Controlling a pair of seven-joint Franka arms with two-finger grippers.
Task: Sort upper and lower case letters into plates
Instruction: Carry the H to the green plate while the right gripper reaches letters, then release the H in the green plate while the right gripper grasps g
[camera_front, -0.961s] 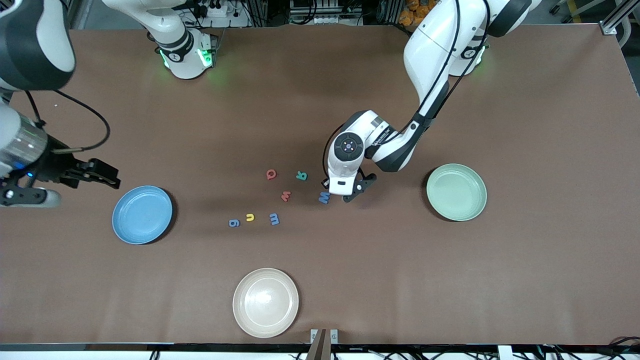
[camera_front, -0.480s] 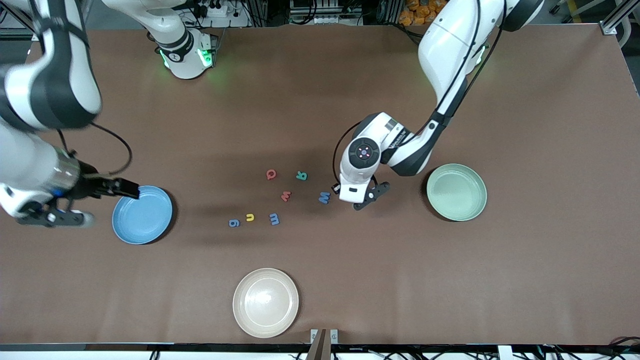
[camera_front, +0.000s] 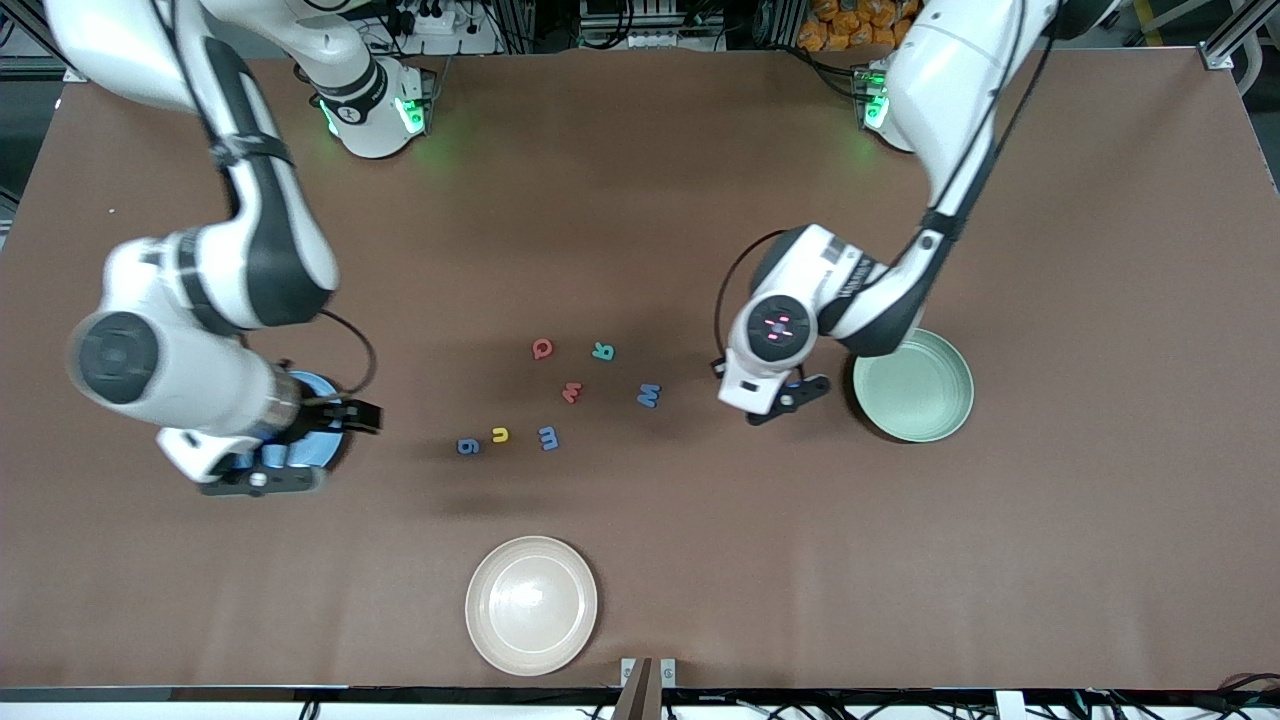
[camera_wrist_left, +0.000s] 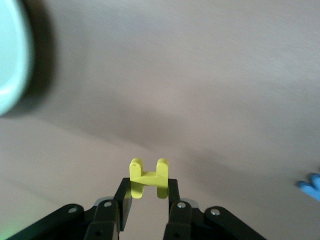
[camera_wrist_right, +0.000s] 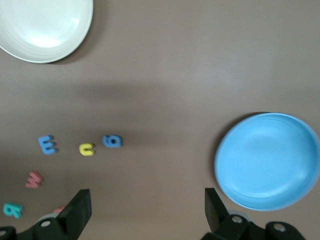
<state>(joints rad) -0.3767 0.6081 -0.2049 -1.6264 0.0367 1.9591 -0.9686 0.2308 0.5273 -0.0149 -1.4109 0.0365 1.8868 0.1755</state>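
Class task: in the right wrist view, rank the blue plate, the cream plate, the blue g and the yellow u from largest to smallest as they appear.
1. Blue plate, largest.
2. Cream plate, cut off by the picture's edge, so its rank is unsure.
3. Blue g and yellow u look alike; unranked.

A robotics lab: two white robot arms (camera_front: 230, 270) bolted to a brown-covered desk (camera_front: 1100, 500), aluminium framing (camera_front: 1235, 30) and cables at its edge.

The letters (camera_front: 560, 395) lie between the two plates (camera_front: 913, 385), with a third plate (camera_front: 531, 605) nearer the camera.
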